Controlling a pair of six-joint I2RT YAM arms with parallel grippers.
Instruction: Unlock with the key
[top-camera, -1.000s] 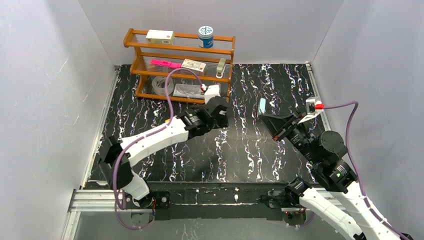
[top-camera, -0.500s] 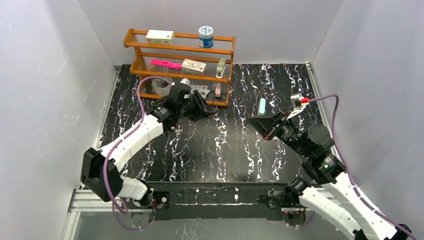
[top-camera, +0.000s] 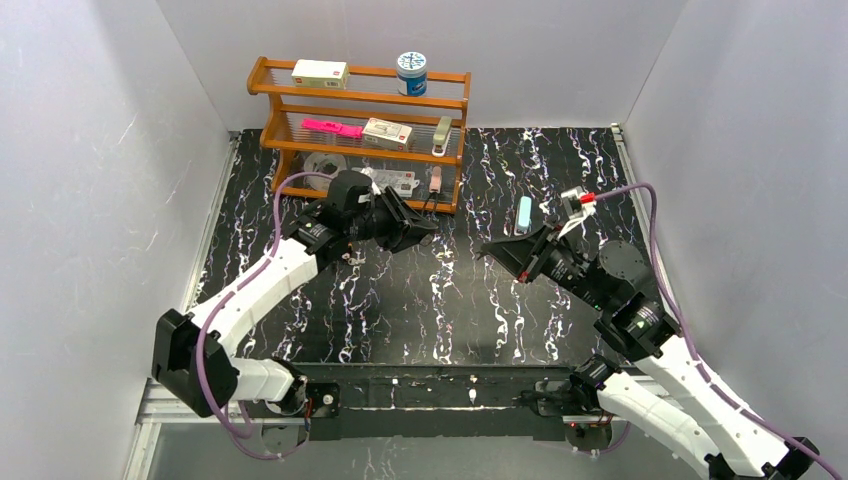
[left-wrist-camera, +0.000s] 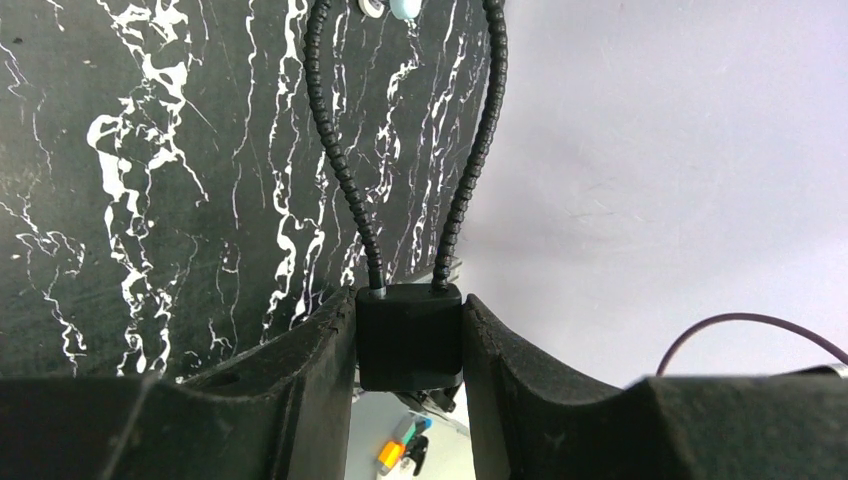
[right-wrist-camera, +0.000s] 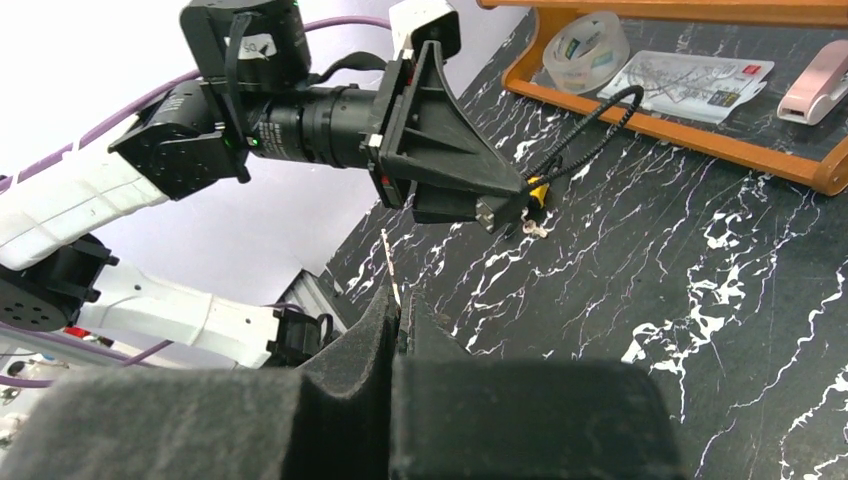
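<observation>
My left gripper (top-camera: 425, 232) is shut on a black padlock (left-wrist-camera: 410, 335) and holds it by its sides above the table. The padlock's black cable shackle (left-wrist-camera: 335, 150) loops away from the fingers. In the right wrist view the lock (right-wrist-camera: 497, 212) sits at the tip of the left gripper, with a yellow tag (right-wrist-camera: 538, 190) beside it. My right gripper (top-camera: 487, 250) is shut on a thin metal key (right-wrist-camera: 393, 270), whose blade sticks out past the fingertips. The key points towards the lock, a short gap to its right in the top view.
A wooden shelf (top-camera: 360, 130) stands at the back left with a tape roll (top-camera: 325, 165), a pink stapler (top-camera: 436, 180), boxes and a blue tin (top-camera: 411, 73). A light-blue object (top-camera: 524, 213) lies on the black marbled table (top-camera: 450, 310). White walls enclose three sides.
The left arm has risen a little and turned its gripper to point right. The right gripper has moved left towards it with the key.
</observation>
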